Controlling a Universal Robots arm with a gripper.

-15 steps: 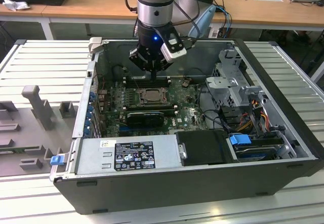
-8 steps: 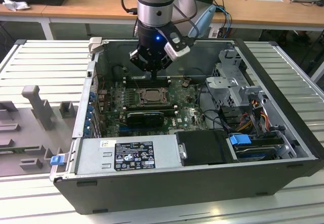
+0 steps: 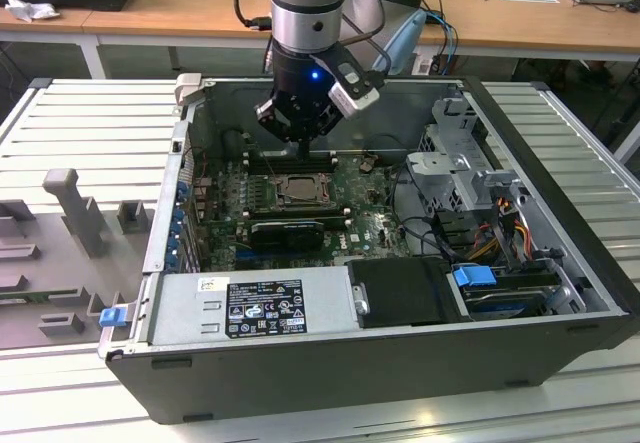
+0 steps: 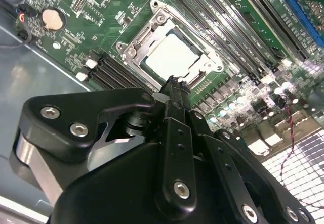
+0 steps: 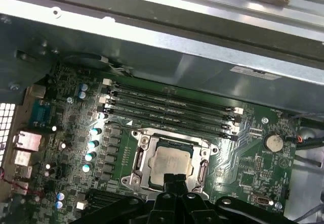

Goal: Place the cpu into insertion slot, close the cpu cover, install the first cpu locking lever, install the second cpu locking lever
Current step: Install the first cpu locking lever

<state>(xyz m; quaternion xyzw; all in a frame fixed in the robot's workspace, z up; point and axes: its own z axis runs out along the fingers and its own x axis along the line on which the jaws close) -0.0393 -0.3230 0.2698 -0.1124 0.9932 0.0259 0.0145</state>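
The large dark-grey open metal computer case (image 3: pixel 350 375) lay on its side on the ribbed metal table (image 3: pixel 90 123), and the silver-and-black robot arm (image 3: pixel 308 3) reached down into it. On the floor of the case lay the green circuit board (image 3: pixel 372 225), with long black memory slots (image 5: pixel 172 105) along two opposite sides of the socket. The black two-fingered gripper (image 3: pixel 303 148) hung directly above that socket; in both wrist views its fingers (image 4: pixel 174 90) were pressed together with nothing between them. The square dark-framed insertion slot (image 5: pixel 174 142) was already occupied. The thin grey metal cpu cover (image 5: pixel 140 158), a hinged frame plate with a square cut-out, lay flat over it and appeared to be closed. Through the cut-out showed the small flat square cpu (image 5: pixel 169 161) with its silver-grey metal top, seated level in the slot. In the second wrist view the closed fingertips stood at the edge of the cover, just beside one edge of the cpu (image 4: pixel 169 57), so the chip lay straight ahead of and below the fingertips. Whether the tips touched the cover, and whether either locking lever was latched, could not be determined.
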